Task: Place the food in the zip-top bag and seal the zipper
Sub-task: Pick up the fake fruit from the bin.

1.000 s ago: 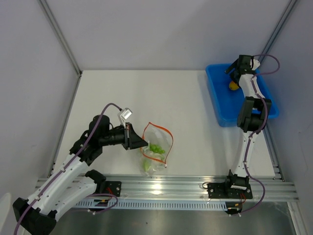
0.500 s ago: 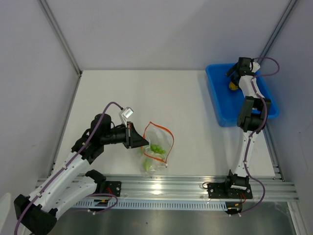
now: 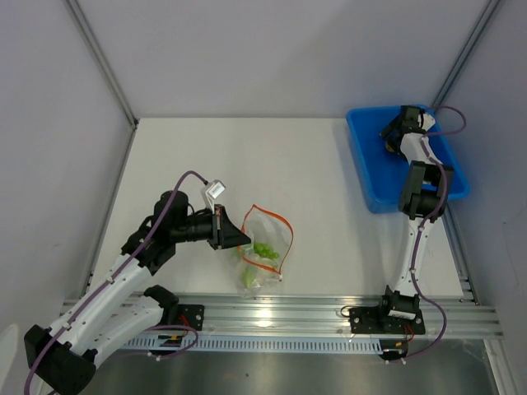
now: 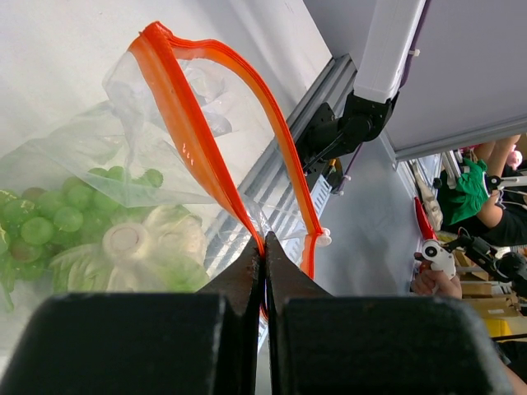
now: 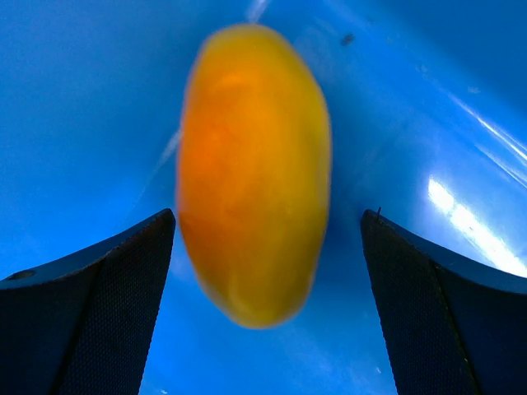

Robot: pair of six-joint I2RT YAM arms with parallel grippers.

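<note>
While your left gripper (image 4: 263, 247) pinches the zipper (image 4: 185, 123), your right gripper (image 5: 268, 216) stands spread in the blue tray (image 5: 82, 82).
Its fingers (image 5: 90, 313) flank the orange-yellow fruit (image 5: 254, 173).

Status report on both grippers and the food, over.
Left gripper shut on bag at zipper, mouth open. Right gripper open around orange fruit in blue tray. Nothing in the way.

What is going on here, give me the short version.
The left gripper is shut on the zipper at a corner of the zip-top bag, whose mouth gapes open above the table. The green cluster and the cauliflower lie inside it. The right gripper is down in the blue tray, jaws open on either side of the orange-yellow fruit, not yet closed on it.
</note>
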